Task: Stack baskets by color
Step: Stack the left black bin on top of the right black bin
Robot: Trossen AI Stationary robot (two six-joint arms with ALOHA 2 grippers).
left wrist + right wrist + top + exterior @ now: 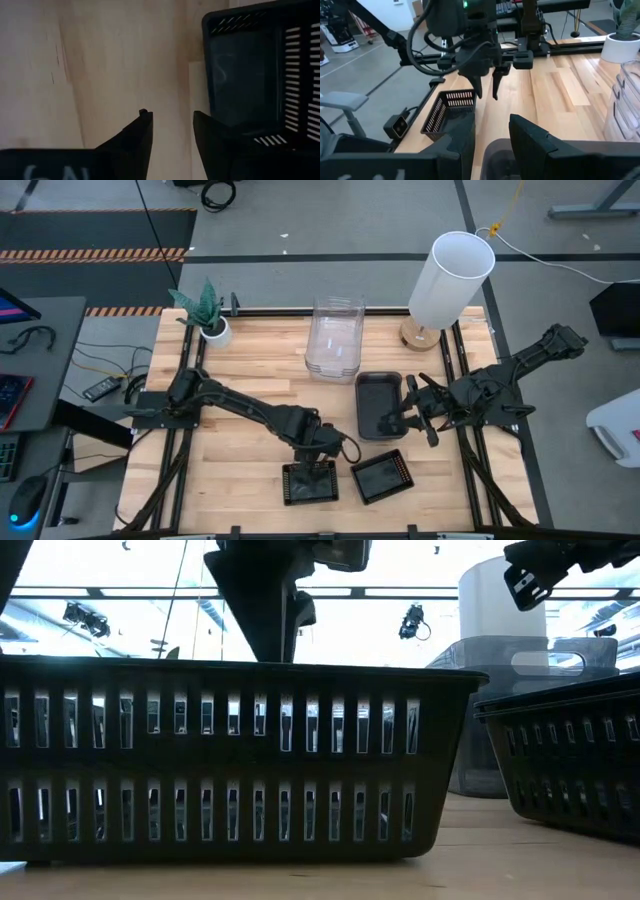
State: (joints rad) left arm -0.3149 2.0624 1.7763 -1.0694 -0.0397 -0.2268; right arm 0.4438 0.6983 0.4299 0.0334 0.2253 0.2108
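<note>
The step in hand, as I judge it, is bringing the black mesh baskets together into one pile. The left gripper [320,458] hangs just above the far edge of the left mesh basket [310,485]. Its two fingers stand apart, with only bare wood of the table [250,370] between them, so it holds nothing.

To do this well, it should take one basket by a single wall, one finger inside and one outside, and close fully before lifting. The other mesh basket [382,477] lies just beside the first and is turned at a slight angle. The carried basket should therefore be turned to match before it goes down, or the corners may catch on the rim.

The right gripper [412,418] is at the right rim of the dark-grey basket [378,402]. Whether it grips that rim I cannot tell.

The clear baskets [334,340] are the tallest group, nested in one pile at the far side of the table. The dark-grey basket, smoky with rounded corners, sits in the middle. The mesh baskets are the smallest and are near the front edge. They have thin vertical slots in two rows, straight walls and a flat rim.
</note>
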